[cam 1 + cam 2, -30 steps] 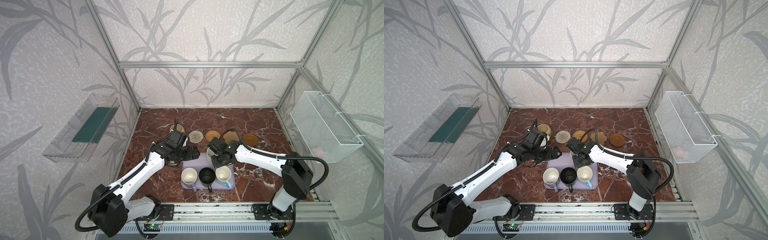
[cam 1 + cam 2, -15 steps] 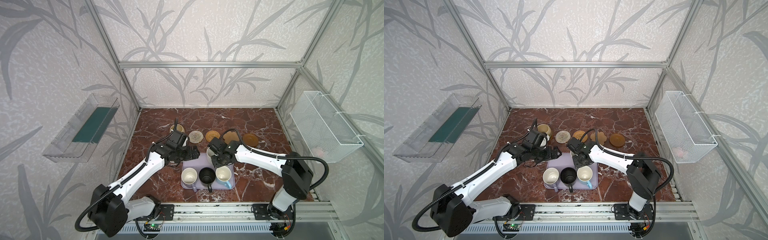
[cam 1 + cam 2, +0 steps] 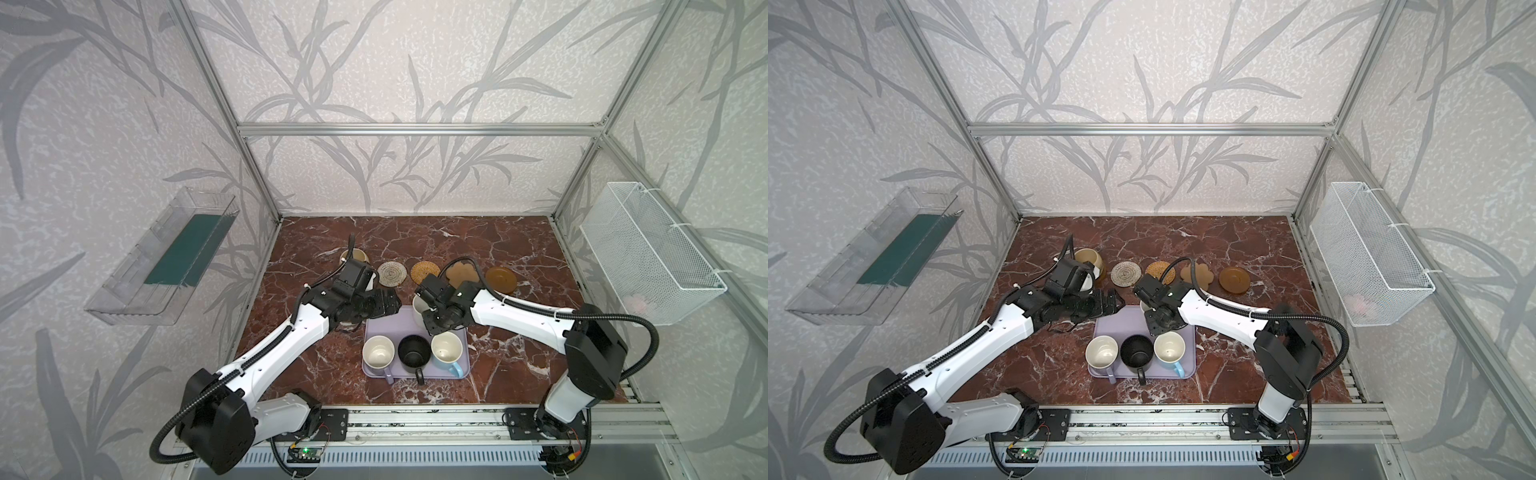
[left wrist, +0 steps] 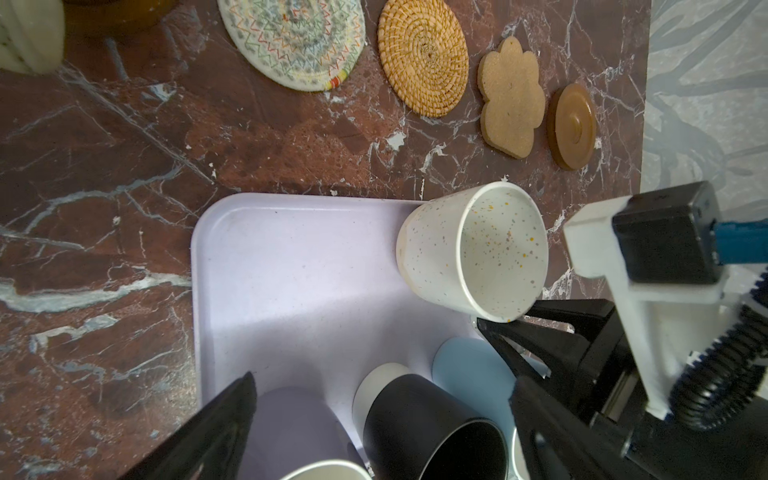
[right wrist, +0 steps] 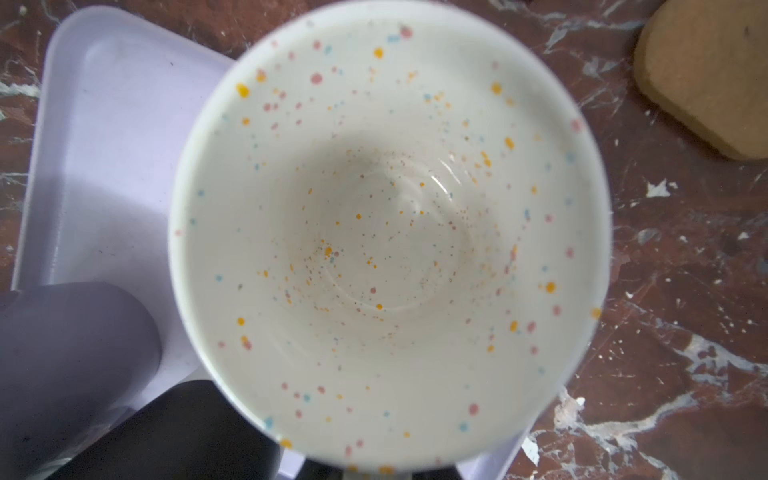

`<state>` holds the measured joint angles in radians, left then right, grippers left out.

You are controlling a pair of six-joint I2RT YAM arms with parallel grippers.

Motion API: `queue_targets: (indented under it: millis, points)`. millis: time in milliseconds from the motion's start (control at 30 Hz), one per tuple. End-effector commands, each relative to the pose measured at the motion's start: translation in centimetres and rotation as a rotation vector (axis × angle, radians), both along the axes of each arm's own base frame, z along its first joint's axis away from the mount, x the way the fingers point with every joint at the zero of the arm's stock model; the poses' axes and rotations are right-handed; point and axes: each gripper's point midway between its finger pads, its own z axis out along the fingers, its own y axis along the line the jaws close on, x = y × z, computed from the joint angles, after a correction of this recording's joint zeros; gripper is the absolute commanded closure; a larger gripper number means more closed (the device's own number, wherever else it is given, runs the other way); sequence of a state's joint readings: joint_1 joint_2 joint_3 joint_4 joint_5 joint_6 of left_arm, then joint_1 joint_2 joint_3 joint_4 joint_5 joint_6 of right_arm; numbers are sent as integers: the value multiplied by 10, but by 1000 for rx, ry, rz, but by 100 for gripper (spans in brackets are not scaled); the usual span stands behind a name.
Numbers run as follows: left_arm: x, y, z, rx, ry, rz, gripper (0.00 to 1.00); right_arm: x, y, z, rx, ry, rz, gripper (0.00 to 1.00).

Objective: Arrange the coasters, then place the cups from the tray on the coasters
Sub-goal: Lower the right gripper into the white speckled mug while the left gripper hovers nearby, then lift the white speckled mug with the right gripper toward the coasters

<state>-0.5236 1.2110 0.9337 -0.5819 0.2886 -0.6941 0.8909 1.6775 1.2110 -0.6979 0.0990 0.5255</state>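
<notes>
Lilac tray (image 4: 291, 270), white speckled mug (image 4: 498, 249), black mug (image 3: 413, 353), lt-blue mug (image 3: 446, 352), red marble table (image 3: 457, 232).

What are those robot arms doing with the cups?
They are moving mugs from the lilac tray onto a row of coasters. The right gripper is pinched on the white speckled mug at the tray's back corner, seemingly by its handle. The left gripper hangs open, holding nothing. The beige mug already stands at the row's end. The lilac mug, black mug and light blue mug wait on the tray; the woven coaster, rattan coaster, paw coaster and amber coaster lie bare.
</notes>
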Motion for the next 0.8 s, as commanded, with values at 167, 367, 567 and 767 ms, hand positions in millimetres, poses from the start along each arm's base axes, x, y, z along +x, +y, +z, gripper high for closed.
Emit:
queue_targets:
  millis: [167, 367, 567, 767]
  points:
    - [1, -6, 8, -85, -36, 31, 2, 22, 12, 51, 118, -161, -9, 100]
    - [7, -14, 19, -185, -79, 71, 2, 23, 9, 59, 125, -181, -25, 100]
    - [11, -16, 32, -195, -98, 68, 1, 30, 7, 78, 140, -233, -59, 100]
    - [23, -15, 52, -237, -162, 108, 1, 46, 9, 101, 173, -323, -108, 100]
